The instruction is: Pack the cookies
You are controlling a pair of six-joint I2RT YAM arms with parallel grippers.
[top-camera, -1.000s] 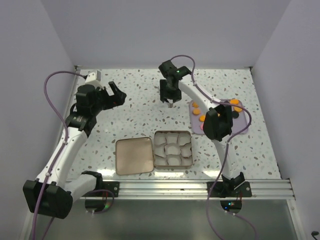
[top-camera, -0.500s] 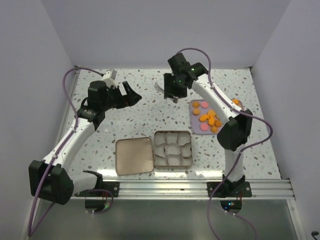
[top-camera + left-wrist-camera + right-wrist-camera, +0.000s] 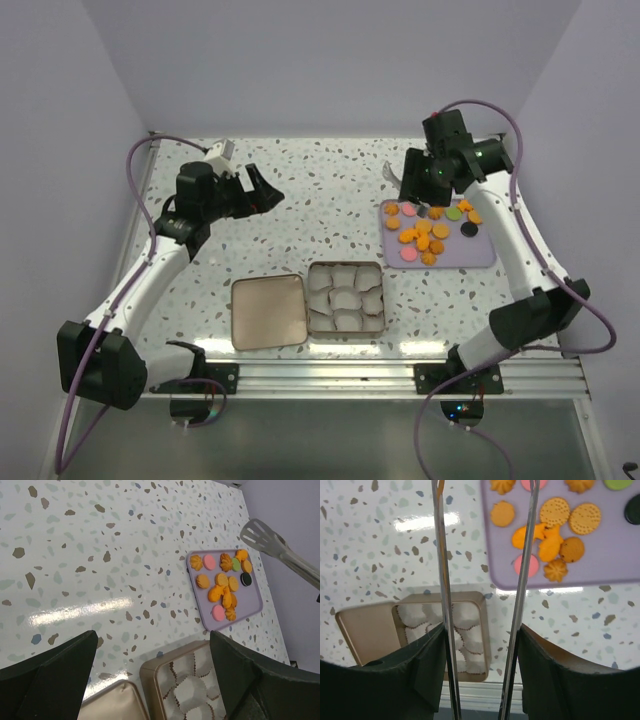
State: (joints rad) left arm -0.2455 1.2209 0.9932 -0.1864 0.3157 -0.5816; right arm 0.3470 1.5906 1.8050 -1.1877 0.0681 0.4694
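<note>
The cookies [image 3: 425,235], mostly orange with a few pink, one green and dark ones, lie on a purple tray [image 3: 480,258] at the right. They also show in the left wrist view [image 3: 222,587] and the right wrist view [image 3: 555,535]. My right gripper [image 3: 428,183] is shut on metal tongs [image 3: 397,175], held in the air by the tray's far left corner. The tongs' two arms [image 3: 442,555] stand apart with nothing between them. My left gripper [image 3: 265,190] is open and empty, high over the table's left back.
A gold tin [image 3: 346,331] lined with white paper cups sits at the near middle, its lid [image 3: 267,311] flat to its left. Both show in the left wrist view, tin [image 3: 150,675] and lid [image 3: 110,705]. Walls close in on both sides and the back.
My right arm has swung right with the tongs, from the middle back of the table to the tray's far left corner. My left gripper moved a little right, then stayed still.
</note>
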